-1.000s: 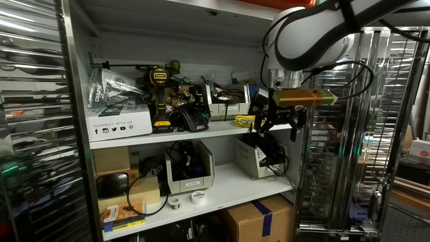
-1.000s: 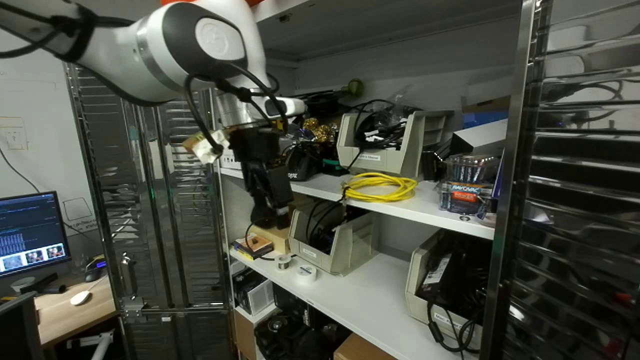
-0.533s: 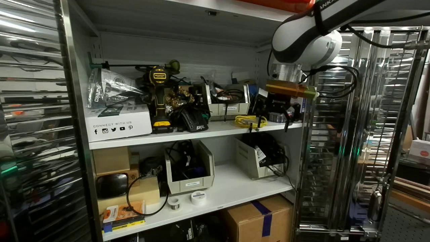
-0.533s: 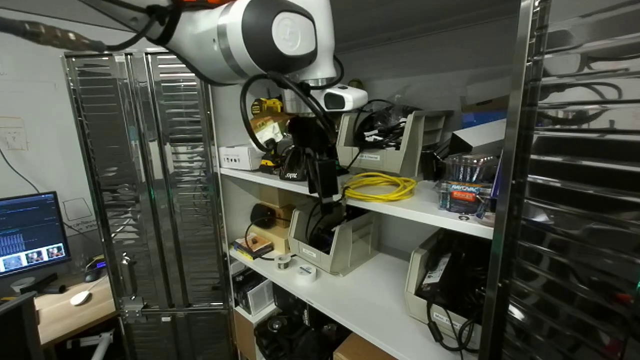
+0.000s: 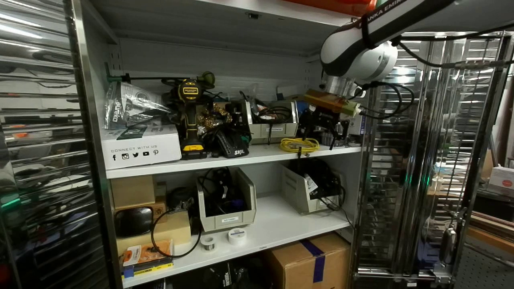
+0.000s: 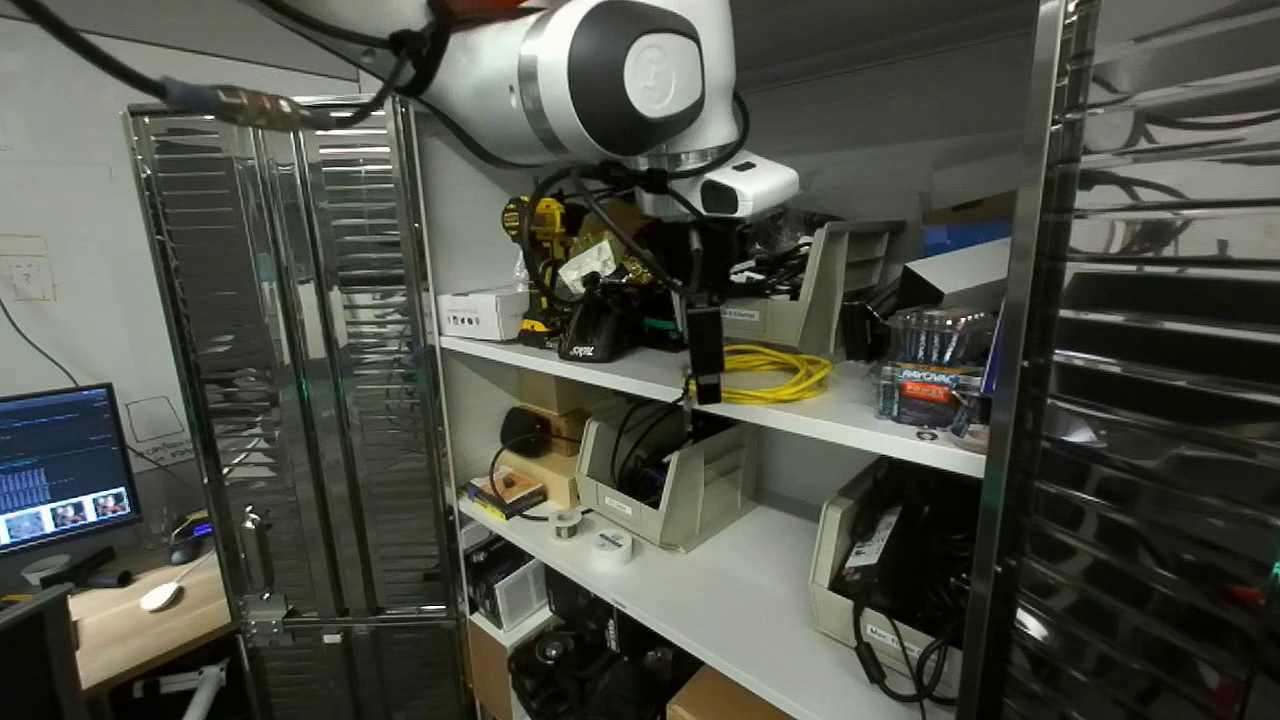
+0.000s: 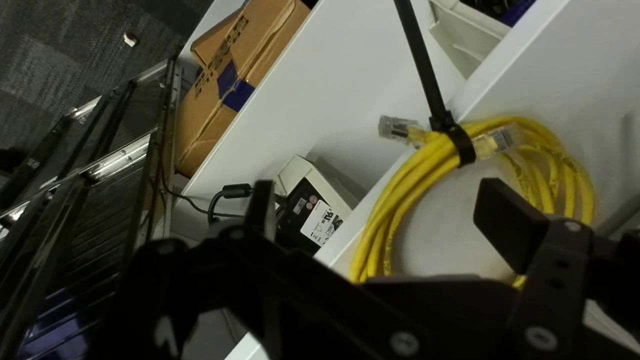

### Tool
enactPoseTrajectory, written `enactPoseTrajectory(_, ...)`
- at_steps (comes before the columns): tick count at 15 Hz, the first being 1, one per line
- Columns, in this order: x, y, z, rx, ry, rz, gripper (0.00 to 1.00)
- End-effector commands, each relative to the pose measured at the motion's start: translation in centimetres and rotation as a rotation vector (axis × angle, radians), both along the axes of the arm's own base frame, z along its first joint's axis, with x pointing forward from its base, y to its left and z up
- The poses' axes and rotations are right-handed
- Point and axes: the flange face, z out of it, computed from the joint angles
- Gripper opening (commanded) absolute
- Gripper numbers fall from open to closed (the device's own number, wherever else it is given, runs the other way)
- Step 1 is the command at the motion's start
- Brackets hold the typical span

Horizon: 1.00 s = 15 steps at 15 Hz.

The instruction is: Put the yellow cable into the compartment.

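Observation:
The yellow cable (image 5: 292, 149) lies coiled at the front edge of the upper white shelf board (image 5: 225, 162), in the bay with the power tools. It also shows in an exterior view (image 6: 768, 394) and in the wrist view (image 7: 425, 165), with a black tie and clear plugs. My gripper (image 5: 318, 141) is open and tilted, close to the cable at the shelf front. In an exterior view the gripper (image 6: 706, 375) covers the cable's left end. In the wrist view the gripper (image 7: 382, 210) has its jaws wide apart; the right one overlaps the coil. Contact cannot be told.
A grey bin with cables (image 5: 277, 130) stands behind the yellow cable. A drill (image 5: 190, 116) and a white box (image 5: 142, 146) stand farther along. Battery packs (image 6: 925, 390) lie beside the cable. The lower shelf holds two bins, one here (image 5: 227, 220).
My arm has moved in toward the shelf, up and across to the yellow cable, and the gripper has tilted. The cable lies where it was.

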Motion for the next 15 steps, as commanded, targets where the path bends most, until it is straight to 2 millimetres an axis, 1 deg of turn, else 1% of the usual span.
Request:
enactPoseTrajectory(1,3.9,0.7,0.0,-0.001,-0.038,-0.069,1.00)
enactPoseTrajectory(4,5.4,1.6,-0.1,-0.016,-0.036,-0.086,1.00)
enactPoseTrajectory(5,5.5,1.8,-0.2,-0.023,-0.025,-0.085,0.83)
enactPoseTrajectory(6,5.5,2.1,-0.2,-0.026,-0.013,-0.081,0.74)
enactPoseTrajectory(7,5.1,2.3,-0.1,-0.033,0.001,-0.079,0.68)
enactPoseTrajectory(8,4.9,2.5,-0.1,-0.041,0.014,-0.076,0.58)
enactPoseTrajectory(10,4.1,2.7,-0.2,-0.065,0.053,-0.070,0.42)
enactPoseTrajectory(12,3.5,2.7,-0.5,-0.088,0.095,-0.083,0.28)
enactPoseTrajectory(13,3.3,2.7,-0.7,-0.094,0.118,-0.102,0.19)
enactPoseTrajectory(14,3.0,2.6,-0.9,-0.106,0.133,-0.111,0.15)
enactPoseTrajectory(15,2.7,2.7,-0.9,-0.117,0.137,-0.115,0.13)
